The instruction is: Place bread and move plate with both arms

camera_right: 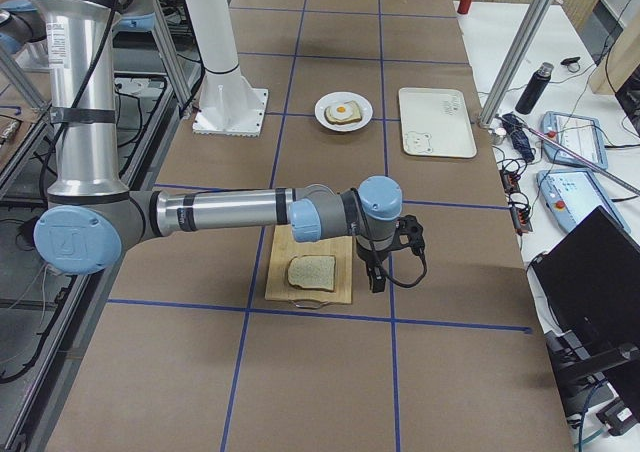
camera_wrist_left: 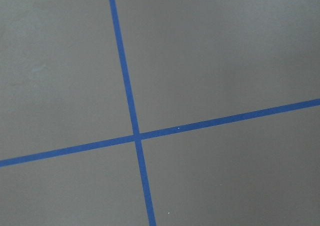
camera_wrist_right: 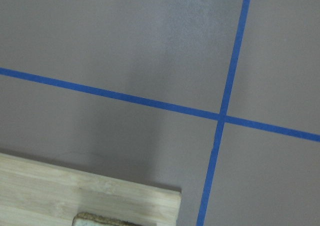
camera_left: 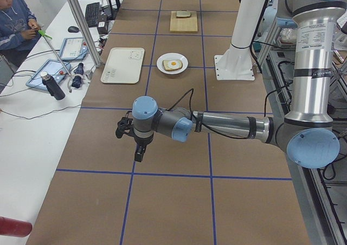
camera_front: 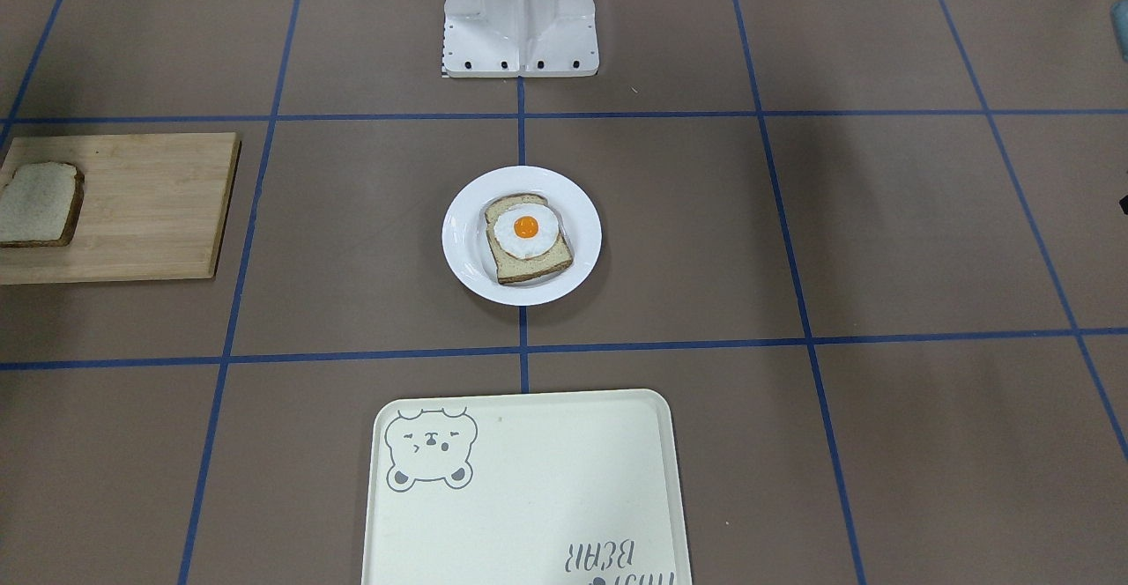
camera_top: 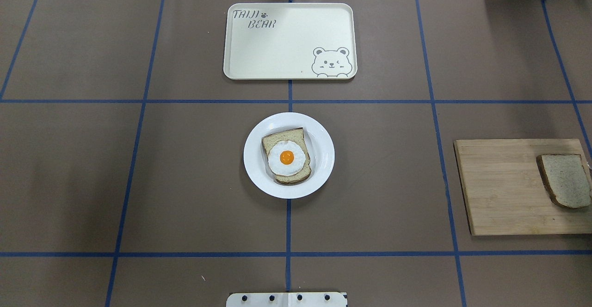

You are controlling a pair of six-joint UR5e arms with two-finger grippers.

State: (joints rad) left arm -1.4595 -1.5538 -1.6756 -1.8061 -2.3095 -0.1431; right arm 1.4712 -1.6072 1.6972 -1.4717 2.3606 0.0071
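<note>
Plain bread [camera_top: 565, 180] on board [camera_top: 499, 196], well apart from plate [camera_top: 253, 159]. Left end effector [camera_left: 139, 154], right end effector [camera_right: 377, 276]: grip state cannot tell.

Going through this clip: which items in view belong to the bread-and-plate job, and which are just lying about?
Part of the job:
- plain bread slice
- white plate
- left end effector
- right end effector

Just lying about:
- bamboo cutting board, under the bread
- egg-topped toast, on the plate
- bear-print tray

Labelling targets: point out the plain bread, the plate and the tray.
plain bread [camera_top: 565, 180], overhead view, crumb centre.
plate [camera_top: 325, 156], overhead view, bare right rim.
tray [camera_top: 286, 48], overhead view, bare middle.
</note>
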